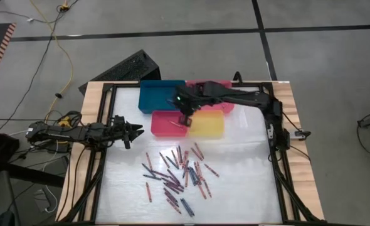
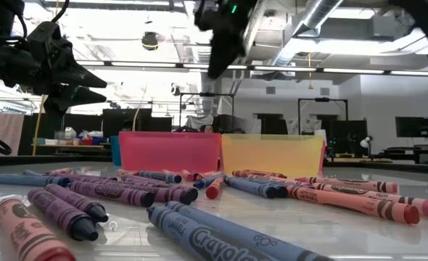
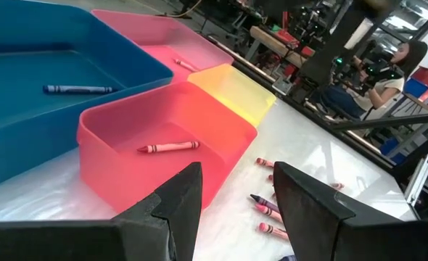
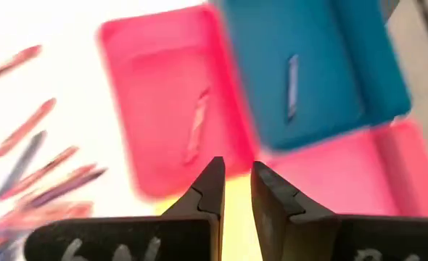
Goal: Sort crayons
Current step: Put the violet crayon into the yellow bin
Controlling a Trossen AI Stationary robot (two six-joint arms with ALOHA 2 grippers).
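The right gripper (image 1: 185,119) hangs above the red rectangular plastic tray (image 1: 162,129), fingers slightly parted and empty. One red crayon (image 1: 177,125) lies inside that tray; the loose crayons (image 1: 175,176) lie scattered beyond its near side. The left gripper (image 1: 137,132), fingers apart and empty, waits left of it.

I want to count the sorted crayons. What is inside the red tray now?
One red crayon lies on the floor of the red tray. The left wrist view shows nearly the whole floor; only the strip behind the near wall is hidden.
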